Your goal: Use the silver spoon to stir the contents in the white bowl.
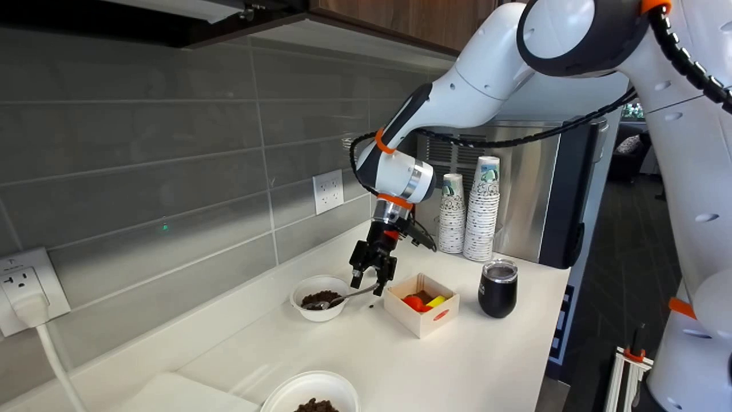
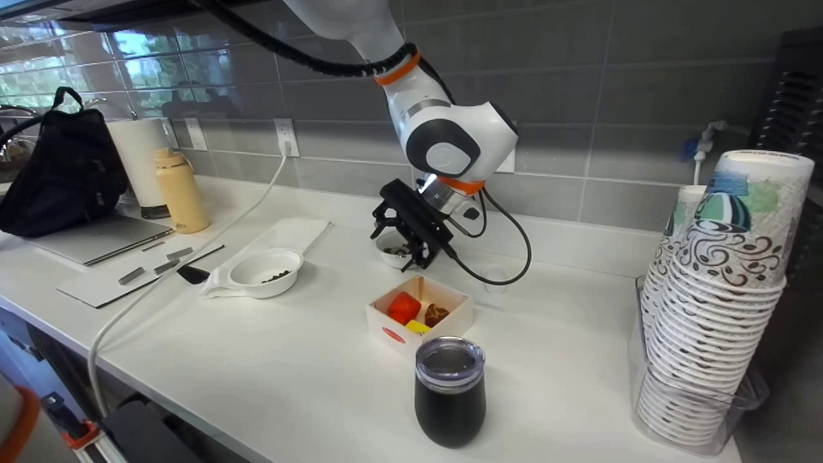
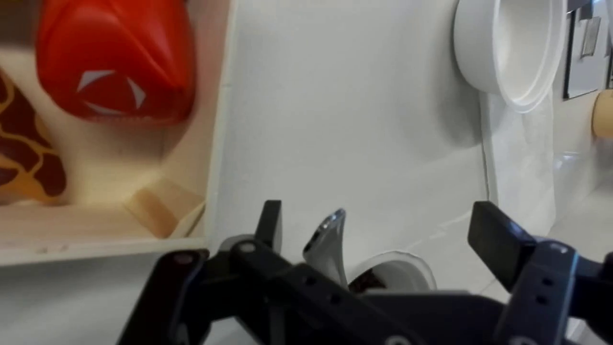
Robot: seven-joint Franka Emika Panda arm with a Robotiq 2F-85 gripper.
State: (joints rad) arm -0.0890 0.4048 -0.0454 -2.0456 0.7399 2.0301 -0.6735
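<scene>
Silver spoon (image 1: 354,294) was rested over the rim of the white bowl (image 1: 320,316), its head among dark bits (image 1: 320,297) | hand (image 3: 383,227) was spread wide, spoon handle seen between its fingers, nearer one, not clamped | grasp was judged the step in hand: handle best centred first, then squeezed evenly, bowl left untipped on the table (image 1: 457,360), wooden box (image 1: 404,314) unbrushed

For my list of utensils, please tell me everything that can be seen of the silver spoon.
The silver spoon looks like shiny metal, with a rounded head and a slender handle whose end broadens. It slants: the head sits in the white bowl, against the dark brown bits, while the handle rises past the rim. In the wrist view, the handle's end shows between the spread jaws of the gripper, unclamped; whether it touches one is unclear.
</scene>
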